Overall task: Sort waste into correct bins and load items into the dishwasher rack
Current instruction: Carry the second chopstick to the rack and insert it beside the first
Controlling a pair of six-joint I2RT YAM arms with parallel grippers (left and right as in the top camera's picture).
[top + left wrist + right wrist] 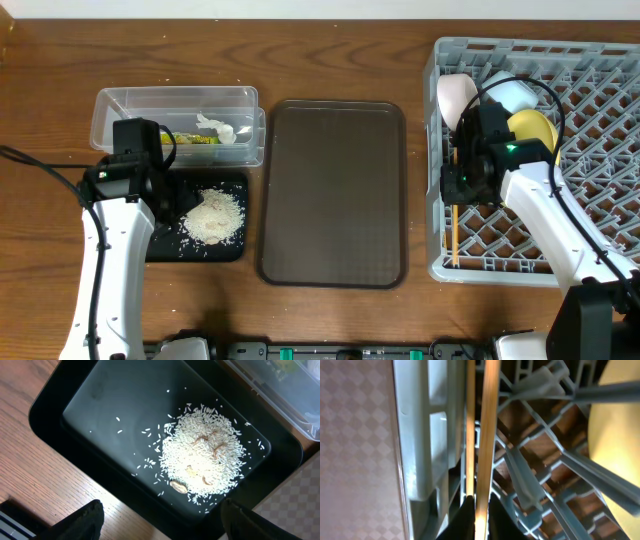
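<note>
The grey dishwasher rack point(590, 200) stands at the right and holds the pale pink cup point(455, 97), the light blue bowl point(512, 94) and the yellow plate point(535, 130). My right gripper point(480, 512) is shut on one wooden chopstick point(487, 430) inside the rack's left wall point(420, 435). The second chopstick point(470, 425) lies beside the first. Both chopsticks show in the overhead view point(452, 235). My left gripper point(161, 512) is open and empty over the near edge of the black tray point(60, 405), which holds the rice scraps point(202, 457). The clear tub point(130, 105) holds the wrapper point(190, 138) and the tissue point(220, 128). The cup is visible.
The large brown serving tray point(333, 195) lies between the bins and the rack. The yellow plate's edge point(617, 435) is close to the right of my right gripper. Rack pegs surround the chopsticks.
</note>
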